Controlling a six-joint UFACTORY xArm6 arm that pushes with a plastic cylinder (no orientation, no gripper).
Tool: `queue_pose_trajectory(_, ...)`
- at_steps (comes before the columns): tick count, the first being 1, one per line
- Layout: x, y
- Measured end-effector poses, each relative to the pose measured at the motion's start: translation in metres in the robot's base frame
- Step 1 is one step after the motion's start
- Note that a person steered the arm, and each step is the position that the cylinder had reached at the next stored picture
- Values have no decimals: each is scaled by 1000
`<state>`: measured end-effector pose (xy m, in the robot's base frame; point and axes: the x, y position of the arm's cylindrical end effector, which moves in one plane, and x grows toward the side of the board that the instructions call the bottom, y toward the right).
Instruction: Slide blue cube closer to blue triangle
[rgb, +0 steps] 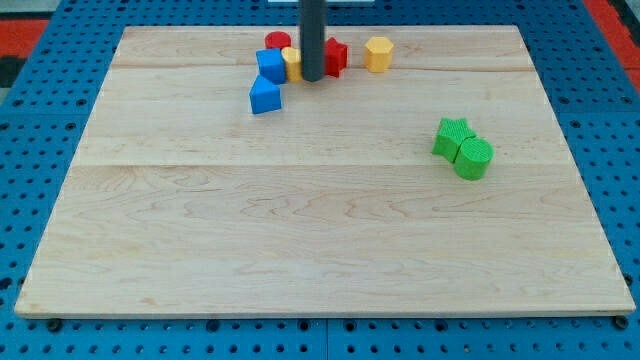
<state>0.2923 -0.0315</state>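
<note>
The blue cube (271, 65) sits near the view's top, left of centre. The blue triangle (265, 95) lies just below it, nearly touching. My tip (312, 78) is at the end of the dark rod, just right of the blue cube, with a yellow block (292, 62) between them. The rod hides part of the yellow block and part of a red block (335, 56).
A red cylinder (277, 42) stands behind the blue cube. A yellow hexagonal block (378, 54) sits to the right of the red block. A green star (453, 135) and a green cylinder (474, 158) touch at the view's right. The wooden board (320, 240) lies on blue pegboard.
</note>
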Motion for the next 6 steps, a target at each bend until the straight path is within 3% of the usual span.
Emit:
queue_pose_trajectory(2,-7,-77)
queue_pose_trajectory(3,-7,-143)
queue_pose_trajectory(4,-45,-170)
queue_pose_trajectory(5,-80,-140)
queue_pose_trajectory(6,-55,-90)
